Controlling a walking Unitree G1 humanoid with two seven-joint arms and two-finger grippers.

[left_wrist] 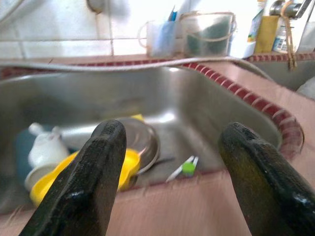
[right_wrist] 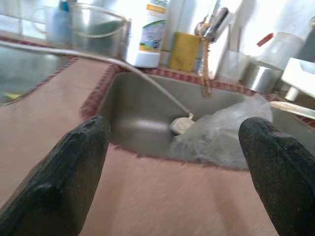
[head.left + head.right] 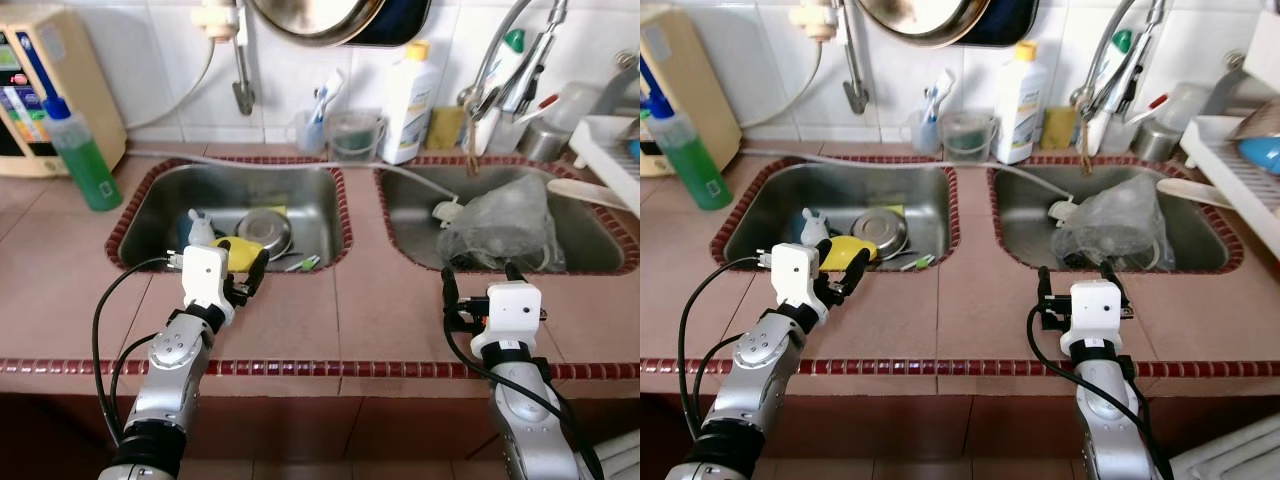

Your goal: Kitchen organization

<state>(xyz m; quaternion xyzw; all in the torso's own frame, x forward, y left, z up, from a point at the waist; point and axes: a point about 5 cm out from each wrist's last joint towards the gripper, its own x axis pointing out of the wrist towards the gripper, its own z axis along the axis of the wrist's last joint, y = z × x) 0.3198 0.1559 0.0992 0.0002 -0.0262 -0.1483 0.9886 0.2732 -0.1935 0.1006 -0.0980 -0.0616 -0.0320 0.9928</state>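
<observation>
1. The left sink [image 3: 320, 215] holds a steel bowl [image 3: 265, 230], a yellow dish [image 3: 237, 251], a small white piece [image 3: 200, 228] and a green-and-white utensil [image 3: 303, 264]; the sink is sunk in the tiled bench [image 3: 380, 320].
2. The right sink [image 3: 410, 215] holds a crumpled clear plastic bag [image 3: 500, 225], and a thin hose [image 3: 400, 175] runs into it.
3. The left hand [image 3: 247, 272] hangs above the near rim of the left sink, its two black fingers [image 1: 93, 182] spread apart and holding nothing.
4. The right hand [image 3: 480, 270] hangs above the near rim of the right sink, its fingers [image 2: 64, 172] also spread apart and empty.
5. A green bottle [image 3: 82, 155] stands on the bench, left of the left sink.
6. A white detergent bottle [image 3: 410, 100], a clear container [image 3: 355, 135] and a cup with toothbrushes [image 3: 315, 125] stand at the wall behind the sinks.
7. A dish rack [image 3: 610, 150] stands at the far right.
</observation>
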